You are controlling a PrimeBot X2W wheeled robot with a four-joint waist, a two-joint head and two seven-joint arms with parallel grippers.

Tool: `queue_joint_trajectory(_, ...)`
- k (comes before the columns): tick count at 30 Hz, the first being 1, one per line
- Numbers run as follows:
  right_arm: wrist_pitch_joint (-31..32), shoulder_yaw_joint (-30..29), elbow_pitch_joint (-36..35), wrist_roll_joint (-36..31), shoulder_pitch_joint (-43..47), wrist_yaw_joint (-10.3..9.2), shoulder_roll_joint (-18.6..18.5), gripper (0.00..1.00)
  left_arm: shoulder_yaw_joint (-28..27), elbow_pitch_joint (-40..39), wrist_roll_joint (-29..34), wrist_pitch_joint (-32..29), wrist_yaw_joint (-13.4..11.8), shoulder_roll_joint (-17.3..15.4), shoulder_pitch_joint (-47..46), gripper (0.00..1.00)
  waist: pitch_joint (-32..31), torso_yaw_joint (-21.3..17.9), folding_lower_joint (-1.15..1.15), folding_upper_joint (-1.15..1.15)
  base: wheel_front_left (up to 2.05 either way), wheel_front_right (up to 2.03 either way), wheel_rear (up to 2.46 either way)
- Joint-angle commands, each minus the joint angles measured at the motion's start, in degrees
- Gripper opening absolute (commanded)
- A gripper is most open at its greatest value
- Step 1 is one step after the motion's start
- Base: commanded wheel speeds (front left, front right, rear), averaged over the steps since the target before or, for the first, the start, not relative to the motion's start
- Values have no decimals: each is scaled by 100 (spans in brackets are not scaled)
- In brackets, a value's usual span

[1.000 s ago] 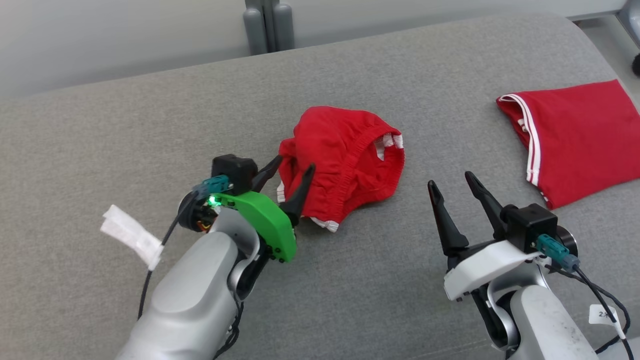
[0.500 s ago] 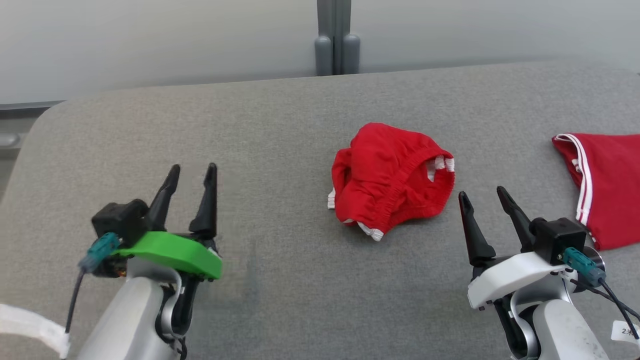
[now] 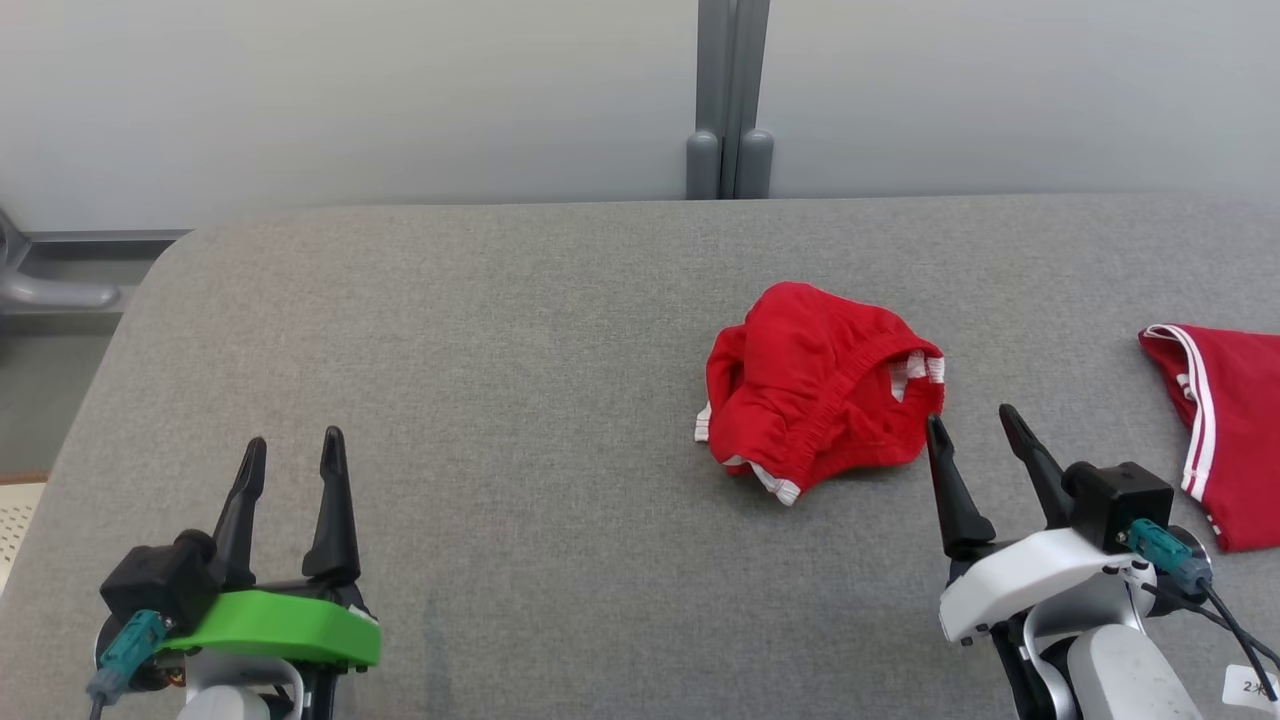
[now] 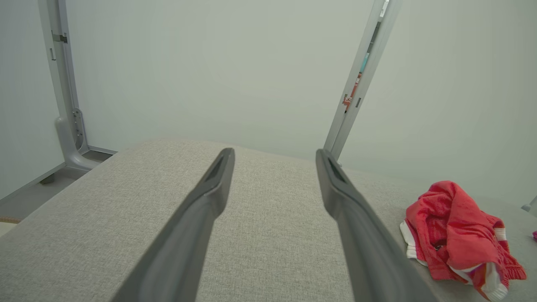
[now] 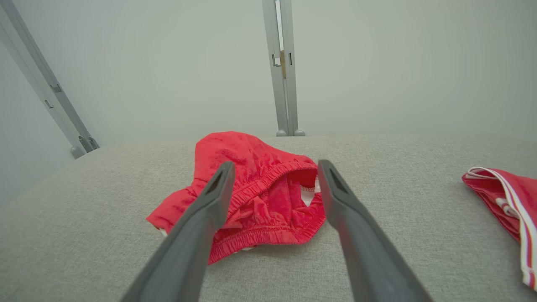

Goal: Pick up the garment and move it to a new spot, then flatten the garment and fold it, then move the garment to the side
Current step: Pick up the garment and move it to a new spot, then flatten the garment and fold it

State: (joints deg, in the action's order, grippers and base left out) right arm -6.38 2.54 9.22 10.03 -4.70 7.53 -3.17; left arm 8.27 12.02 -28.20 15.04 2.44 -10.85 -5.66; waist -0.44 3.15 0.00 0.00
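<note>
Lying crumpled, the garment (image 3: 770,375) stretches left-right, its waistband (image 3: 845,392) opening facing right.

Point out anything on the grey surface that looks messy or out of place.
The crumpled garment right of centre sits in a heap, its waistband bunched and white trim poking out, unlike the flat red garment at the right edge. Nothing else stands out.
</note>
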Motion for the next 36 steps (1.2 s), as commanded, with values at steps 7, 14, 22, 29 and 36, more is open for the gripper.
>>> queue_joint_trajectory(7,-41,-41,65,35,125,-10,8,100,-286,-24,338,15,176,214,319,100,-43,-41,0,0,0,0,0)
queue_joint_trajectory(14,-67,-36,94,42,173,-10,19,100,-406,55,532,14,281,313,340,100,-36,-50,0,0,0,0,0)
queue_joint_trajectory(22,-100,-18,134,96,174,-10,25,100,-422,138,594,15,364,374,303,100,-26,-52,0,0,0,0,0)
queue_joint_trajectory(29,-96,0,152,95,118,-10,25,100,-454,165,662,15,404,408,267,100,-20,-70,0,0,0,0,0)
queue_joint_trajectory(36,-94,11,130,74,105,-10,26,100,-414,272,698,15,450,407,167,100,19,-131,0,0,0,0,0)
